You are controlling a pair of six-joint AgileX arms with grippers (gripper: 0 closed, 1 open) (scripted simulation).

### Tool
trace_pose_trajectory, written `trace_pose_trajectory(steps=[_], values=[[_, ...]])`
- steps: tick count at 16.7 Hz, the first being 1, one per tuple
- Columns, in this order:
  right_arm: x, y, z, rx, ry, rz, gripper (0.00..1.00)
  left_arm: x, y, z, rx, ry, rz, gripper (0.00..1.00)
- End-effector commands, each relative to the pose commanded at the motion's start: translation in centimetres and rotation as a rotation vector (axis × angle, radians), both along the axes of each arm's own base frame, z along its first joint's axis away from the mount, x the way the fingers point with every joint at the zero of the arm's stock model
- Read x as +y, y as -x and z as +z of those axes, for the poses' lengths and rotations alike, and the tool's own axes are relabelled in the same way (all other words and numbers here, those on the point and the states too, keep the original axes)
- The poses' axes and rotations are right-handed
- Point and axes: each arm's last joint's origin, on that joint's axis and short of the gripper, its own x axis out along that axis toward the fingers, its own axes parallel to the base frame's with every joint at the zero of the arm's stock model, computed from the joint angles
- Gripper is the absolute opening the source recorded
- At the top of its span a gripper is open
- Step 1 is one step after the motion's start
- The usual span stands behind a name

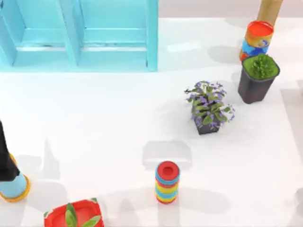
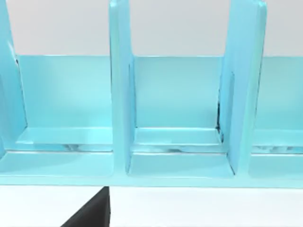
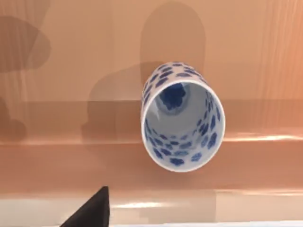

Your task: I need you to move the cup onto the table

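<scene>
The cup (image 3: 182,120) is white with dark-blue dots and rests on a brown wooden surface (image 3: 71,71), its open mouth turned toward the right wrist camera. Of my right gripper, one dark fingertip (image 3: 92,210) shows at the picture's edge, apart from the cup and nearer the camera. The white table (image 1: 94,123) spreads across the top view. My left arm (image 1: 5,156) is a dark shape at the table's far left edge. One dark fingertip (image 2: 92,213) of the left gripper shows in front of the light-blue shelf unit (image 2: 180,94).
The shelf unit (image 1: 80,33) fills the back left. An orange-and-blue can (image 1: 256,40) and a brown post (image 1: 270,9) stand back right, beside a dark pot (image 1: 257,78). A purple-flowered plant (image 1: 208,106), a striped cylinder (image 1: 167,182), a red pot (image 1: 75,215) and a light-blue, orange-rimmed object (image 1: 14,187) also stand here.
</scene>
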Motion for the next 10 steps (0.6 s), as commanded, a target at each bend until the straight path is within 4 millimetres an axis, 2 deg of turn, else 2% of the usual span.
trace_pose_trajectory(steps=[3, 8, 10], values=[[-0.95, -0.27, -0.02, 0.037, -0.035, 0.003, 1.00, 0.00, 0.00, 0.00, 0.000, 0.000, 0.000, 1.00], [-0.82, -0.29, -0.07, 0.035, -0.033, 0.006, 1.00, 0.00, 0.00, 0.00, 0.000, 0.000, 0.000, 1.00], [-0.80, -0.18, -0.92, 0.035, -0.033, 0.003, 1.00, 0.00, 0.00, 0.00, 0.000, 0.000, 0.000, 1.00]])
